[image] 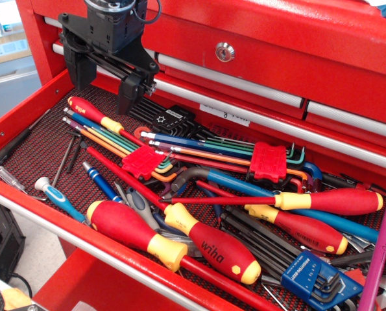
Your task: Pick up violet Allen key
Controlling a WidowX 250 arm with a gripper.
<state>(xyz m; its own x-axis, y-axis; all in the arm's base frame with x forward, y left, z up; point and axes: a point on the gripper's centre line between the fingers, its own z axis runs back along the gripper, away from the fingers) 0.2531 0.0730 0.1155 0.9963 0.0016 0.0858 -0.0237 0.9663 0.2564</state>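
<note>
The violet Allen key (379, 253) is a long magenta-violet rod lying loose at the far right of the open red tool drawer (24, 113). It runs from the right edge down toward the front, and its lower end passes out of view. My black gripper (104, 84) hangs over the back left of the drawer, far from the key. Its two fingers stand apart with nothing between them, so it is open and empty.
Red-and-yellow screwdrivers (212, 243) fill the middle and front. Thin coloured keys sit in red holders (268, 161). A thick blue bent key (244, 184) lies mid-drawer. A blue holder (309, 272) of black keys sits front right. The cabinet front (257, 58) rises behind.
</note>
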